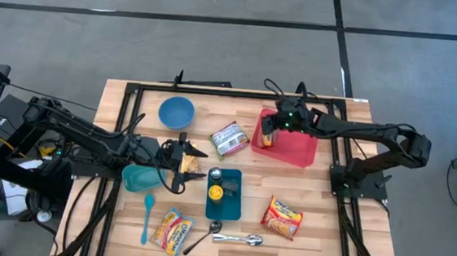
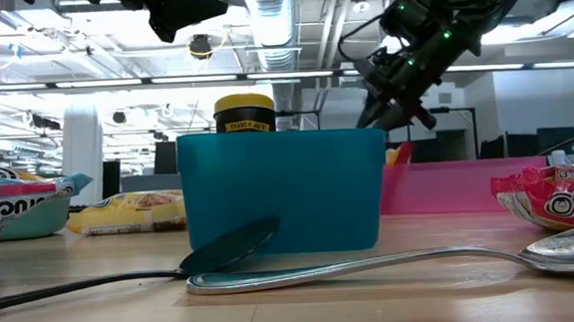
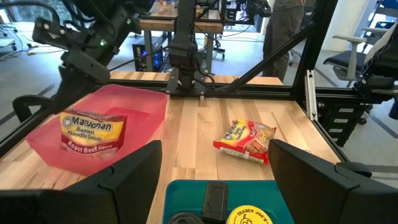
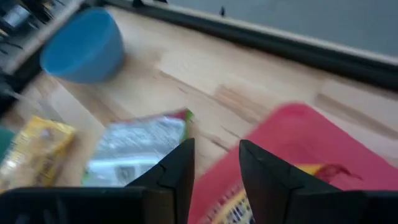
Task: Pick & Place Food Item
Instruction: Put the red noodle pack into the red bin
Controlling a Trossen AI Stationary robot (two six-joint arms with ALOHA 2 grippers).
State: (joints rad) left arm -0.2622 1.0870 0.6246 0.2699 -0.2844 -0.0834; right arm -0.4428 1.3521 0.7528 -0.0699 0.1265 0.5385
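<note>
Right pincer (image 1: 271,128) over red bin (image 1: 296,152), ramen packet (image 3: 92,132) seemingly released, partly hidden

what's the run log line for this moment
right gripper: open, empty, over pink bin | ramen packet: in bin | left gripper: open, waiting near teal tray

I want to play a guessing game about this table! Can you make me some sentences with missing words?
1. The ramen packet lies inside the ____ bin.
2. The round bowl is colored ____.
3. The right gripper hovers over the bin's ____ end, toward the bowl.
4. The yellow-lidded jar stands in the ____ tray.

Missing words: red; blue; left; teal
</note>
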